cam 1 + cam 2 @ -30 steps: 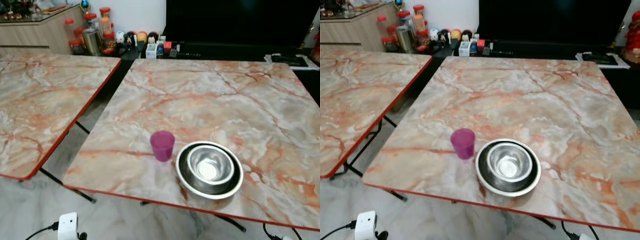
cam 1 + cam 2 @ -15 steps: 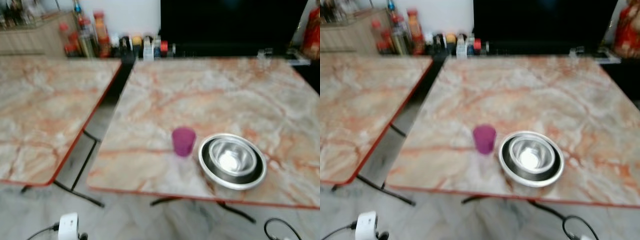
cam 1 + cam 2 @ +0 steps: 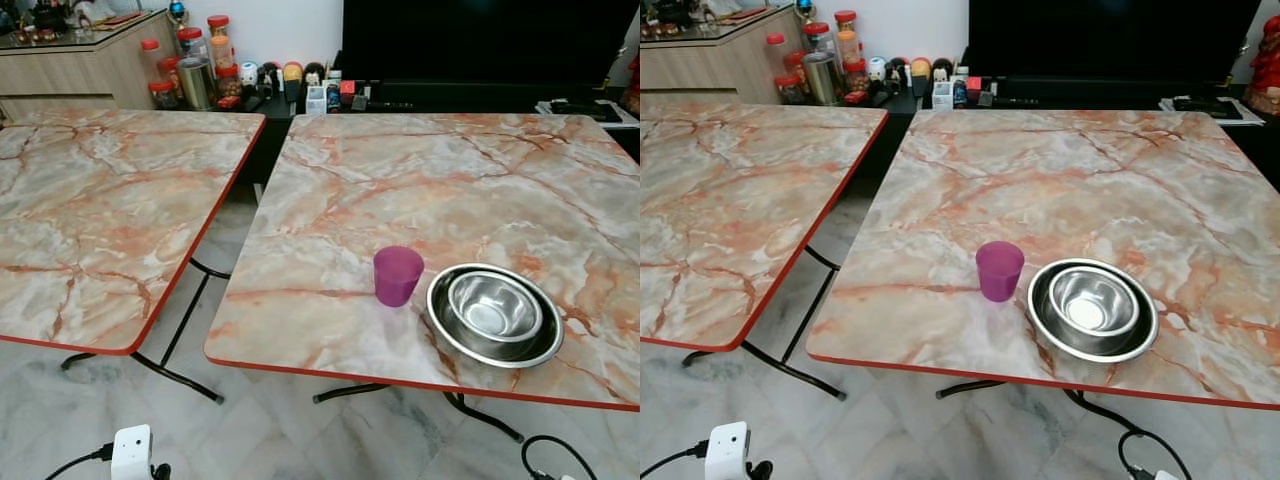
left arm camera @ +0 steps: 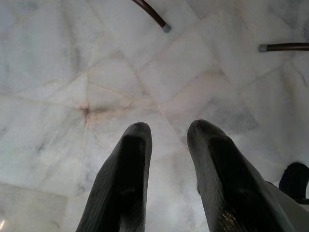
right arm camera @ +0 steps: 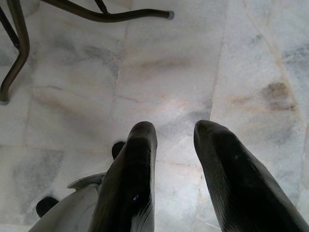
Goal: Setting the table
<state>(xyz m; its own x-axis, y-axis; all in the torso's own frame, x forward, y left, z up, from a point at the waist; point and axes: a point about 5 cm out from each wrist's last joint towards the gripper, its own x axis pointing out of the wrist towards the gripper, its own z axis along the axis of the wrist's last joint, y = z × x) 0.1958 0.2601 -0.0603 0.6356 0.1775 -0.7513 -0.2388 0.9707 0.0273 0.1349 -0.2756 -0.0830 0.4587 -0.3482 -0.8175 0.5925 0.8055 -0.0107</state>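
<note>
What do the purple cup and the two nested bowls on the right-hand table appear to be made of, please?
The purple cup looks like matte, slightly translucent plastic with no glare. The nested bowls look like polished stainless steel: silvery, with bright mirror-like reflections inside.

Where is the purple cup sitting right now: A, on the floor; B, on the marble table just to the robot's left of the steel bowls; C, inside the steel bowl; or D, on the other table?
B: the purple cup stands upright on the marble table, just left of the nested steel bowls, near the front edge.
</note>
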